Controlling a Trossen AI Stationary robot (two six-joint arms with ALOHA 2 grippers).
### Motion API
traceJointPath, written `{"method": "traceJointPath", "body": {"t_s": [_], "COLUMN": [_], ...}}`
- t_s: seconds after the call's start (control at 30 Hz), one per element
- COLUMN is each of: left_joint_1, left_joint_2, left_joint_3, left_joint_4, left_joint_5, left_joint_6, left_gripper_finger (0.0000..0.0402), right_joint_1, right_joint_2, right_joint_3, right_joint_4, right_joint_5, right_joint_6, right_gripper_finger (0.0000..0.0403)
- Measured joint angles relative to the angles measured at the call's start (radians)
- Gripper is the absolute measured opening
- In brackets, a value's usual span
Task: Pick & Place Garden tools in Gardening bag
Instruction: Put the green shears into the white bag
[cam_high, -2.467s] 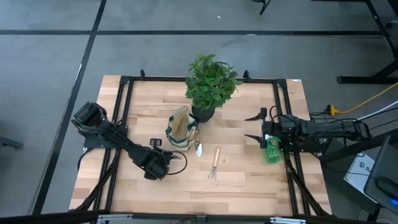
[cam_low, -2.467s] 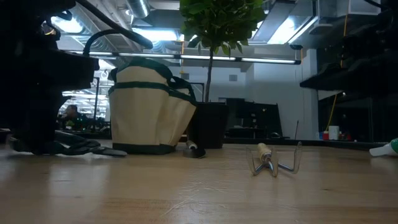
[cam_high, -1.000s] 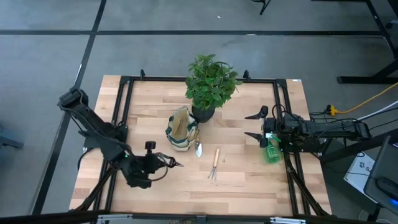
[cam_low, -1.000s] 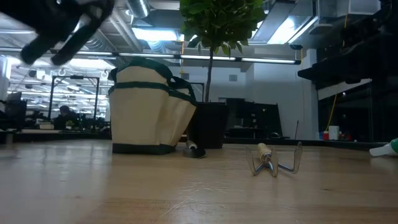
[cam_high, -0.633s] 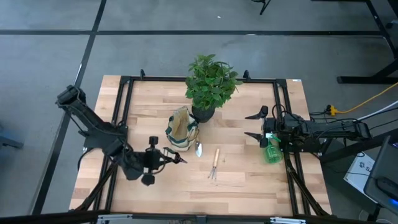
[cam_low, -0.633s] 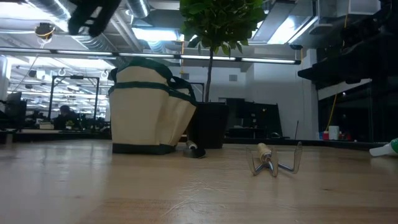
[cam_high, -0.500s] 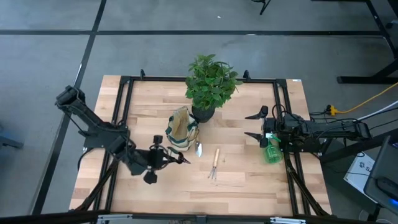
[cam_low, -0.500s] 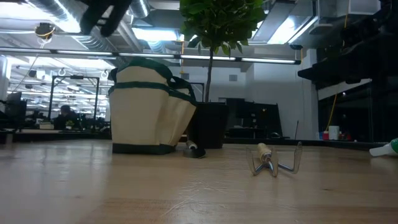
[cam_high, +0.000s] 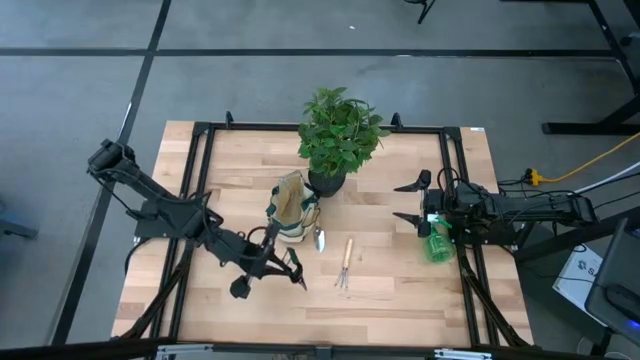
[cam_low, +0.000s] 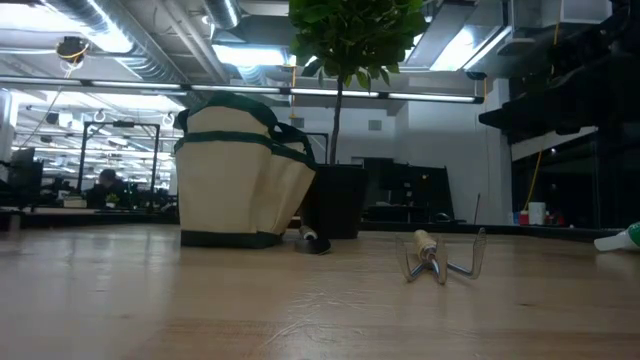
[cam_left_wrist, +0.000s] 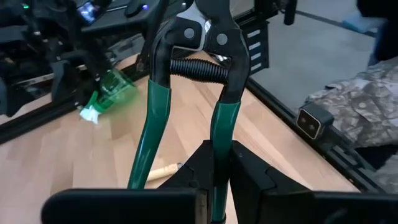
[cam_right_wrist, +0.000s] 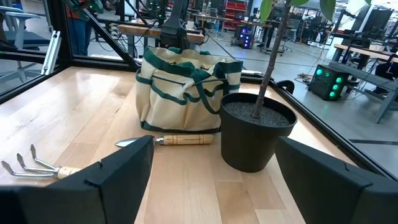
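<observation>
From above, your left gripper hangs over the table, just in front of the gardening bag. It is squeezed shut on the pruning shears. The trowel and the hand fork lie to its right side, between it and your right gripper. Your right gripper waits at the far right edge with its fingers spread apart. The green spray bottle lies right beside it.

From the table level, the bag stands upright next to the black pot. The fork lies to the right of them.

In your left wrist camera, the fingers pinch one green handle of the shears. The spray bottle lies well past them.

In your right wrist camera, both wide-open fingers frame the bag, the pot, the trowel and the fork.
</observation>
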Motion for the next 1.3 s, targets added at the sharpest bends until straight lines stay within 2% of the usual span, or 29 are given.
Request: {"method": "traceJointPath", "body": {"t_s": [0.2,0.37,0.5,0.67,0.87,1.0,1.3], "left_joint_1": [0.059,0.083,0.082,0.066,0.06,0.062,0.064], "left_joint_2": [-0.015,-0.075,-0.171,-0.277,-0.311,-0.298,-0.278], "left_joint_3": [0.0,-0.044,-0.15,-0.31,-0.451,-0.492,-0.492], "left_joint_4": [-0.018,0.002,0.102,0.332,0.537,0.626,0.747], "left_joint_5": [0.11,0.118,0.078,0.007,-0.092,-0.103,-0.127], "left_joint_6": [0.01,-0.006,-0.027,-0.042,-0.042,-0.04,0.033], "left_gripper_finger": [0.0026,0.0026,0.0026,0.0026,0.0026,0.0026,0.0026], "right_joint_1": [0.0,0.0,0.0,0.0,0.0,0.0,0.0], "right_joint_2": [0.0,0.0,0.0,0.0,0.0,0.0,0.0], "right_joint_3": [0.0,0.0,0.0,0.0,0.0,0.0,0.0], "right_joint_4": [0.0,0.0,0.0,0.0,0.0,0.0,0.0], "right_joint_5": [0.0,0.0,0.0,0.001,0.0,0.0,0.0], "right_joint_6": [0.0,0.0,0.0,0.0,0.0,0.0,0.0], "right_gripper_finger": [0.0341,0.0341,0.0341,0.0341,0.0341,0.0341,0.0341]}}
